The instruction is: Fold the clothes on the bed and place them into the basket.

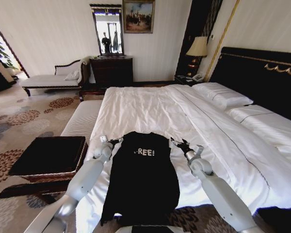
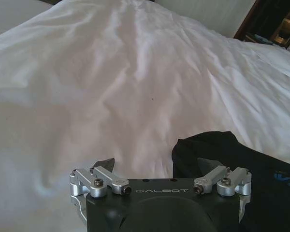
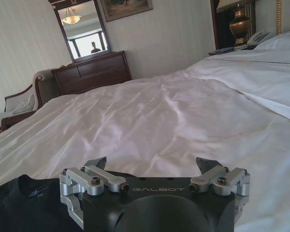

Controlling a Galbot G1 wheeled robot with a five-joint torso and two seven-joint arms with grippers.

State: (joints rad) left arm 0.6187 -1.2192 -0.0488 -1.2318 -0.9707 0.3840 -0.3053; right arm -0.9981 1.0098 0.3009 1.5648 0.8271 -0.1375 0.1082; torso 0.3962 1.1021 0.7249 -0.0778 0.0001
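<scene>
The shirt lies flat on the bed edge, its hem hanging over. Left pincer and right pincer stand wide open, empty, beside its shoulders. A grip may catch the duvet too, or drag the shirt off.

The head camera looks across the bed from one long side. Both wrist cameras sit low, close over the duvet, sharing the black T-shirt.

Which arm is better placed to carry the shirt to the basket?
Left, probably. The basket stands off the bed's foot end, beside the left gripper; the right gripper is across the shirt. Both are open.
</scene>
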